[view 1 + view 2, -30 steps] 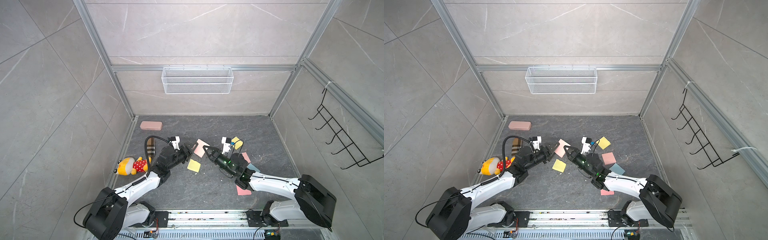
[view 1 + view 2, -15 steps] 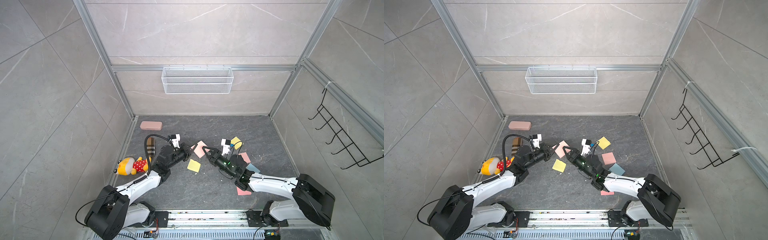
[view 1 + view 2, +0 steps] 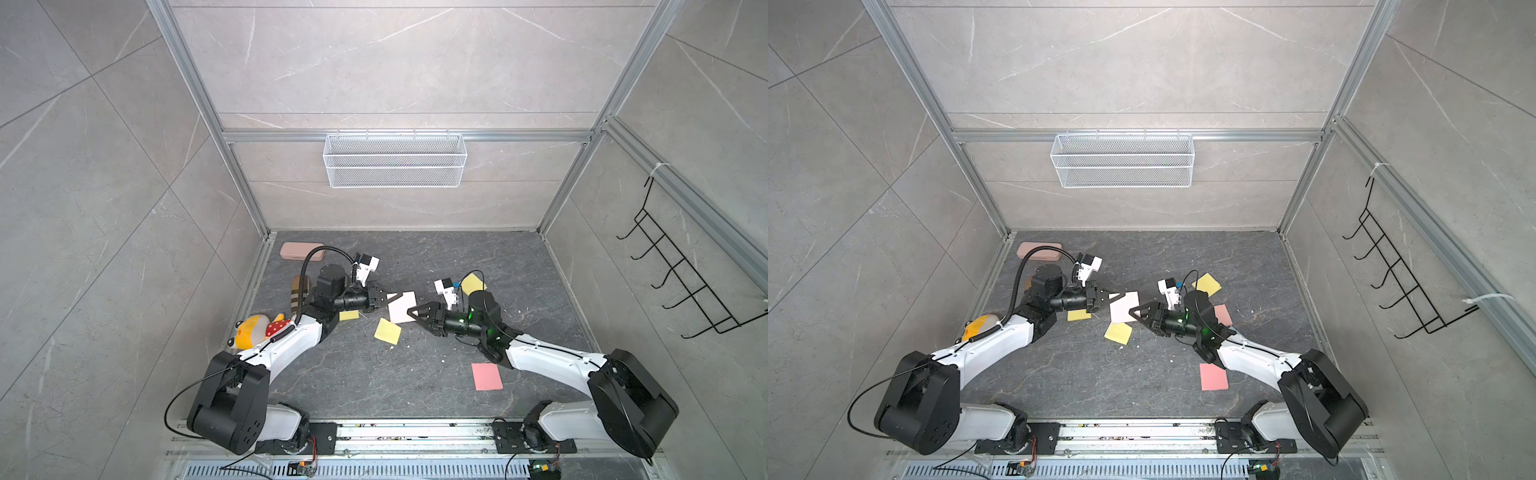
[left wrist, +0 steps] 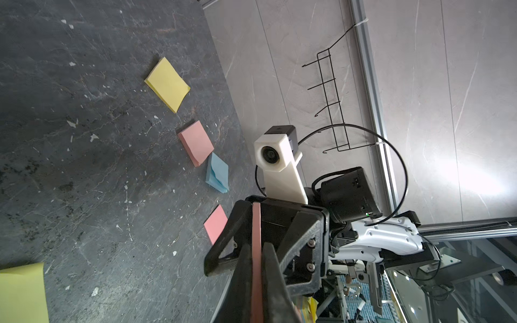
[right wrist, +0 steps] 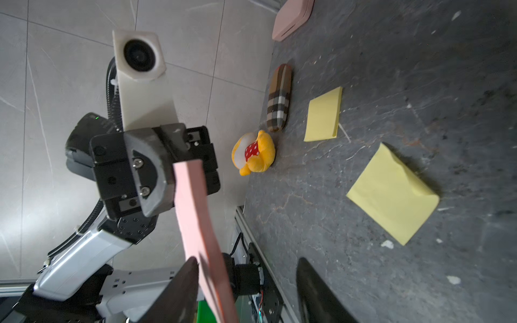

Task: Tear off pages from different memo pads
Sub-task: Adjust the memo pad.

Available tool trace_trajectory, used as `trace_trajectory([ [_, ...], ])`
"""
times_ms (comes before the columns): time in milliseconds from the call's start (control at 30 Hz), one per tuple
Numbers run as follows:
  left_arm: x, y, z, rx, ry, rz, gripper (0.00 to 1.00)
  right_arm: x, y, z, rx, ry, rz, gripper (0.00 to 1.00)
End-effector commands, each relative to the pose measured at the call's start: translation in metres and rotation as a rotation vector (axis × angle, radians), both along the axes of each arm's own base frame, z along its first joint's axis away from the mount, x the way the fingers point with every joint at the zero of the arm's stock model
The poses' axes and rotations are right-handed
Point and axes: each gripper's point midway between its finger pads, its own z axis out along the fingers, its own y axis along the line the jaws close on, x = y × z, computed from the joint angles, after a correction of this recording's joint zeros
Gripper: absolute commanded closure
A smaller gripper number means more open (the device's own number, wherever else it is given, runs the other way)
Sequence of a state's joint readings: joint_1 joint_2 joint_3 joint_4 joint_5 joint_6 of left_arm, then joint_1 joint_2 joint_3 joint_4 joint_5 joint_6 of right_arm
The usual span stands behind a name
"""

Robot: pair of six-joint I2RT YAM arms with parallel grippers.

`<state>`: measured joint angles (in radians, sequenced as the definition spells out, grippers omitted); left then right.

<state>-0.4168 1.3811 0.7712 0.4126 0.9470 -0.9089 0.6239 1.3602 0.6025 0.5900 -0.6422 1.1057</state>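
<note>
Mid-table, off the surface | left gripper [image 3: 384, 300] was clamped on pink memo pad, holding it aloft | right gripper [image 3: 412, 312] jaws stood apart beside it | likely steadying it for the right gripper to tear off a page

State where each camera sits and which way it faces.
Top views: high above the base, looking down across the table toward the back wall; left arm and right arm show whole.
Left wrist: on the left arm, looking along its own fingers, shut on the pink memo pad, toward the right arm.
Right wrist: on the right arm, looking between its own open fingers toward the left gripper and plush toy.
Shared: every view shows the pink memo pad, held above the table.
</note>
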Motion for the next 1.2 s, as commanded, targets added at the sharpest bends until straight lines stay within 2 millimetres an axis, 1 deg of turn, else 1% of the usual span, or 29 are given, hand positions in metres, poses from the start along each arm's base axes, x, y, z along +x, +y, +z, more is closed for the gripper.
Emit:
trace_trajectory([
  [0, -0.015, -0.005, 0.014, -0.033, -0.08, -0.092, 1.0, -0.012, 0.005, 0.016, -0.008, -0.053, 0.104, 0.5],
  [67, -0.016, -0.006, 0.013, -0.031, -0.074, -0.091, 1.0, -0.011, 0.006, 0.017, -0.016, -0.086, 0.11, 0.61],
  [167, -0.016, -0.006, 0.013, -0.038, -0.066, -0.086, 1.0, -0.01, 0.006, 0.012, -0.024, -0.086, 0.103, 0.78],
  [200, -0.016, -0.005, 0.015, -0.043, -0.066, -0.077, 0.98, -0.008, 0.005, 0.011, -0.026, -0.087, 0.093, 0.83],
  [233, -0.015, -0.002, 0.016, -0.042, -0.067, -0.058, 0.9, -0.008, 0.004, 0.009, -0.026, -0.089, 0.087, 0.86],
  [300, -0.01, 0.009, 0.018, -0.053, -0.056, -0.006, 0.74, -0.009, 0.003, 0.011, -0.01, -0.101, 0.082, 0.9],
  [367, -0.005, 0.018, 0.02, -0.09, -0.036, 0.042, 0.62, -0.008, 0.002, 0.015, 0.006, -0.111, 0.076, 0.92],
  [400, -0.004, 0.018, 0.021, -0.108, -0.03, 0.051, 0.58, -0.009, 0.002, 0.017, 0.015, -0.117, 0.076, 0.92],
  [467, -0.004, 0.017, 0.017, -0.133, 0.01, 0.057, 0.52, -0.009, 0.002, 0.021, 0.037, -0.11, 0.073, 0.93],
  [567, -0.004, 0.017, 0.005, -0.144, 0.041, 0.067, 0.5, -0.008, 0.003, 0.022, 0.051, -0.103, 0.075, 0.94],
  [633, -0.005, 0.014, 0.004, -0.142, 0.039, 0.06, 0.51, -0.008, 0.004, 0.023, 0.058, -0.096, 0.075, 0.94],
  [700, -0.007, 0.011, 0.007, -0.138, 0.026, 0.047, 0.58, -0.008, 0.005, 0.023, 0.062, -0.089, 0.075, 0.94],
  [767, -0.008, 0.009, 0.01, -0.134, 0.012, 0.041, 0.69, -0.007, 0.005, 0.023, 0.065, -0.081, 0.073, 0.92],
  [800, -0.008, 0.009, 0.011, -0.131, 0.008, 0.041, 0.79, -0.007, 0.005, 0.022, 0.065, -0.076, 0.074, 0.9],
  [833, -0.008, 0.009, 0.011, -0.128, 0.007, 0.041, 0.86, -0.007, 0.006, 0.022, 0.065, -0.072, 0.078, 0.87],
  [867, -0.007, 0.008, 0.01, -0.121, 0.016, 0.041, 0.93, -0.007, 0.006, 0.021, 0.06, -0.068, 0.08, 0.81],
  [900, -0.005, 0.009, 0.007, -0.107, 0.031, 0.048, 0.98, -0.008, 0.005, 0.02, 0.052, -0.064, 0.082, 0.73],
  [933, -0.002, 0.009, 0.003, -0.088, 0.051, 0.057, 1.0, -0.009, 0.003, 0.018, 0.034, -0.064, 0.082, 0.64],
  [1000, 0.004, 0.011, -0.01, -0.025, 0.134, 0.078, 1.0, -0.008, -0.006, 0.011, -0.034, -0.072, 0.059, 0.54],
  [1067, 0.01, 0.016, -0.028, 0.052, 0.239, 0.098, 1.0, -0.005, -0.022, -0.001, -0.184, -0.11, 0.027, 0.5],
  [1100, 0.01, 0.018, -0.039, 0.098, 0.306, 0.105, 1.0, -0.004, -0.035, -0.009, -0.328, -0.159, 0.016, 0.48],
  [1167, 0.01, 0.019, -0.052, 0.163, 0.388, 0.104, 1.0, -0.007, -0.048, -0.017, -0.518, -0.23, 0.031, 0.44],
])
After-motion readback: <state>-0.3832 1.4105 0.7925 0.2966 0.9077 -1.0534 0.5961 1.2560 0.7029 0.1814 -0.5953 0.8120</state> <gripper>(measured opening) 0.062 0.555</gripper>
